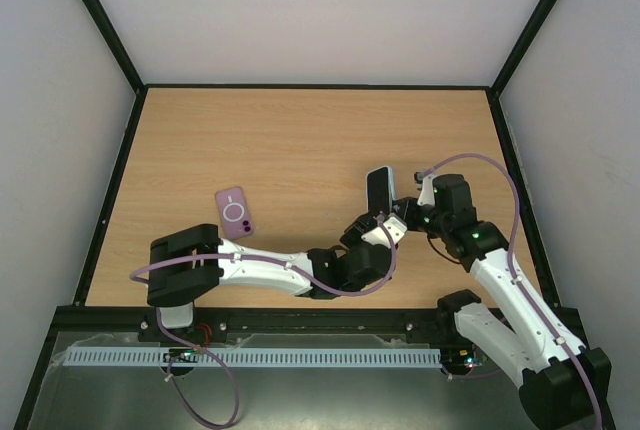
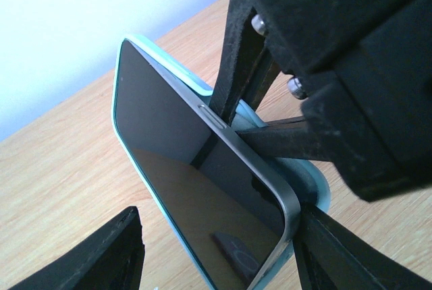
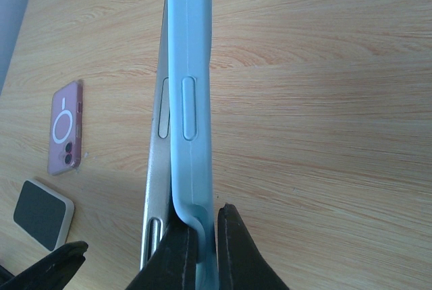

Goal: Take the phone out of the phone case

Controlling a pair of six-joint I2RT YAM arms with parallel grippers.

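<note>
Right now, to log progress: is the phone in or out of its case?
Partly out. The right gripper pinches the case rim away; the phone stands clear of it there, its far end seated.

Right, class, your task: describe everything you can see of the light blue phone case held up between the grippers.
The light blue phone case looks like soft, matte silicone, with a raised oblong side button. It stands on edge over the wooden table, with the phone partly seated inside. Its side wall bends away from the phone's silver frame where the right gripper pinches it shut. The left gripper straddles the phone, jaws open.
</note>
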